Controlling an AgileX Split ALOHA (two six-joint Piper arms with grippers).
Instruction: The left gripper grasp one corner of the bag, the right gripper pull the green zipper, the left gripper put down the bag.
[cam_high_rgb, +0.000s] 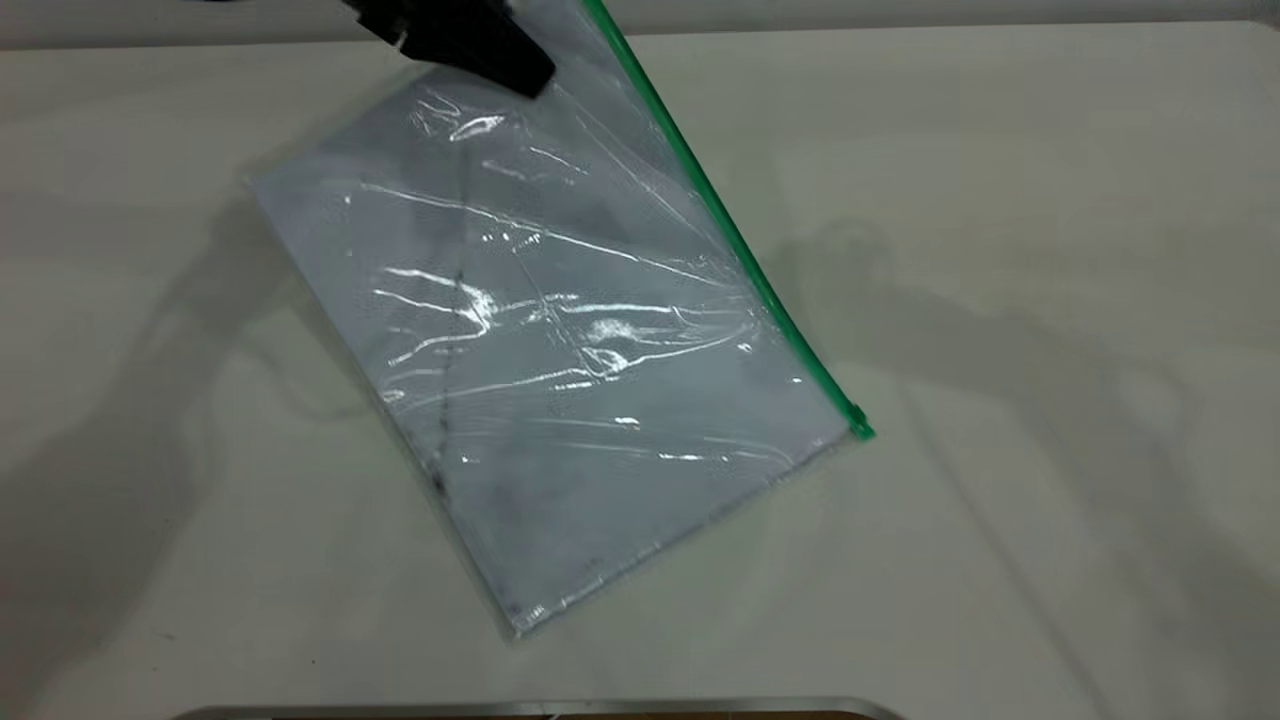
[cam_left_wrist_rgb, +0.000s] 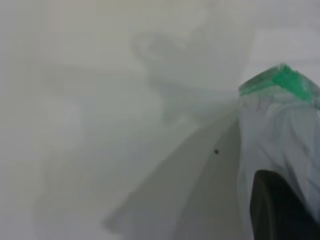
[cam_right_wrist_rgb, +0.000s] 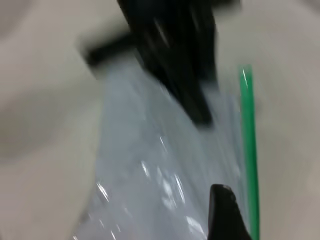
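The bag (cam_high_rgb: 560, 350) is a clear pouch with pale sheets. It lies slanted on the table, with its far corner raised. The green zipper (cam_high_rgb: 730, 235) runs along its right edge and ends in a thicker green piece (cam_high_rgb: 860, 428) at the near corner. My left gripper (cam_high_rgb: 480, 45) is at the top edge of the exterior view, shut on the bag's far corner. In the left wrist view the bag's green-tipped corner (cam_left_wrist_rgb: 282, 82) bulges beside its black jaw. My right gripper (cam_right_wrist_rgb: 227, 215) is out of the exterior view. It hovers over the bag (cam_right_wrist_rgb: 150, 170) beside the green zipper (cam_right_wrist_rgb: 248, 150).
The pale table (cam_high_rgb: 1050, 300) spreads round the bag on all sides. A metal-edged object (cam_high_rgb: 540, 708) lies at the near table edge. The right wrist view also shows the left gripper (cam_right_wrist_rgb: 175, 60) farther off on the bag.
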